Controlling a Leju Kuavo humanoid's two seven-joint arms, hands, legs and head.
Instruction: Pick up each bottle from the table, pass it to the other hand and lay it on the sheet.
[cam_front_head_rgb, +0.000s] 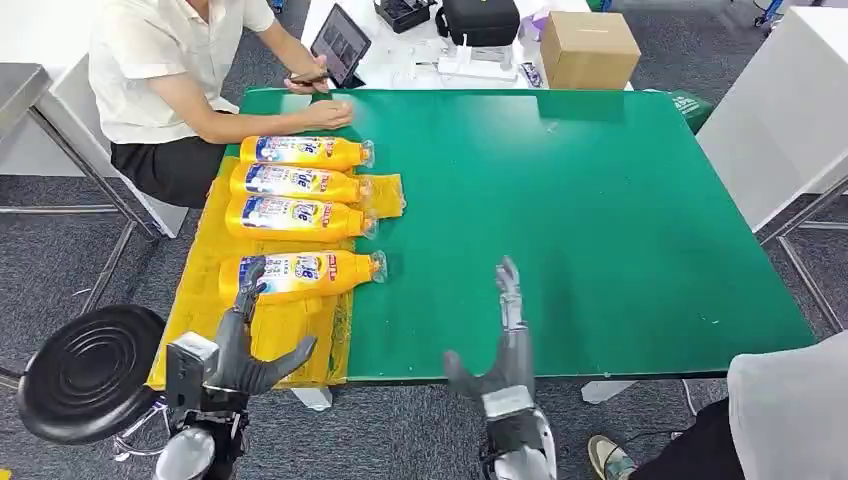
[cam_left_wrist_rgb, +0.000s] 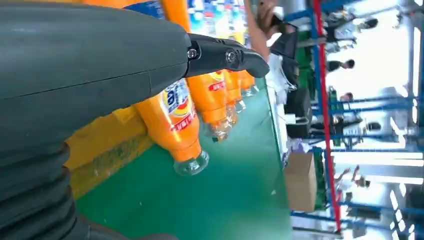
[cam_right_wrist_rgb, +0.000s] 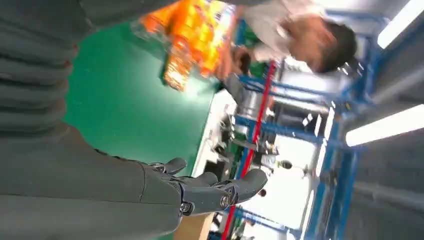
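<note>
Several orange bottles lie side by side on the yellow sheet (cam_front_head_rgb: 205, 290) at the left of the green table (cam_front_head_rgb: 600, 230). The nearest bottle (cam_front_head_rgb: 300, 274) lies with its clear cap end toward the table's middle; the left wrist view has it (cam_left_wrist_rgb: 172, 117) close under my fingers. My left hand (cam_front_head_rgb: 240, 345) is open at the sheet's front edge, a fingertip above this bottle's label, holding nothing. My right hand (cam_front_head_rgb: 505, 345) is open over the table's front edge, fingers straight and empty. The farthest bottle (cam_front_head_rgb: 305, 152) lies near a person's hand.
A person in a white shirt (cam_front_head_rgb: 170, 60) sits at the far left with a tablet (cam_front_head_rgb: 340, 45). A cardboard box (cam_front_head_rgb: 588, 48) and a black case stand beyond the table. A black stool (cam_front_head_rgb: 85, 370) is at my left; another person's leg is at lower right.
</note>
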